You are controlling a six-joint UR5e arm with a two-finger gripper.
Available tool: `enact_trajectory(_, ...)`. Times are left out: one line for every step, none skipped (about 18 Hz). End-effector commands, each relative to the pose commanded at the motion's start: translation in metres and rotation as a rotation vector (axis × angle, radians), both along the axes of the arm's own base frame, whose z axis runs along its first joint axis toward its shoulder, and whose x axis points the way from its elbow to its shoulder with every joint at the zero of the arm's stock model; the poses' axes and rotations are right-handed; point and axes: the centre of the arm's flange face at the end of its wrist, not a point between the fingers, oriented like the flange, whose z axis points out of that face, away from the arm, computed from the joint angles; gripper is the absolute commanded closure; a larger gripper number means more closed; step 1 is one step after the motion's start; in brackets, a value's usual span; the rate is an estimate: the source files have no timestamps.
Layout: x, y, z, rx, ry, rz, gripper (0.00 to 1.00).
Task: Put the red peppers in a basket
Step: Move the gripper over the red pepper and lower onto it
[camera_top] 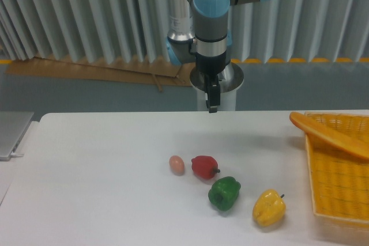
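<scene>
above red pepper (204, 166): open | sides: egg (176, 165) left, green pepper (224, 193) near, maybe touching

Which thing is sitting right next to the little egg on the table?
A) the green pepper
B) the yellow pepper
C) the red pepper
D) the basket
C: the red pepper lies just to the right of the egg, while the green pepper, the yellow pepper and the basket all lie farther off to the right.
</scene>
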Motion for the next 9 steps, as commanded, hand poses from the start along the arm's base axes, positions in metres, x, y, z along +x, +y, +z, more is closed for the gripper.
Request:
enact_trajectory(-0.001,0.001,-0.002,-0.003,-0.004,0.024,0.00)
enact_trajectory(-0.002,0.002,-0.007,-0.008,-0.010,0.047,0.00)
enact_trajectory(-0.005,0.000,-0.009,-0.010,-0.015,0.070,0.00)
enact_trajectory(-0.006,-0.001,-0.015,-0.018,-0.020,0.074,0.00)
enact_trajectory(-0.008,0.000,-0.019,-0.008,0.004,0.074,0.00)
enact_trajectory(-0.010,0.000,-0.025,0.009,0.048,0.074,0.00)
enact_trajectory(-0.011,0.001,-0.031,0.024,0.066,0.074,0.00)
enact_trajectory(-0.014,0.002,-0.034,0.033,0.075,0.076,0.00)
enact_trajectory(-0.017,0.007,-0.041,0.021,0.072,0.073,0.00)
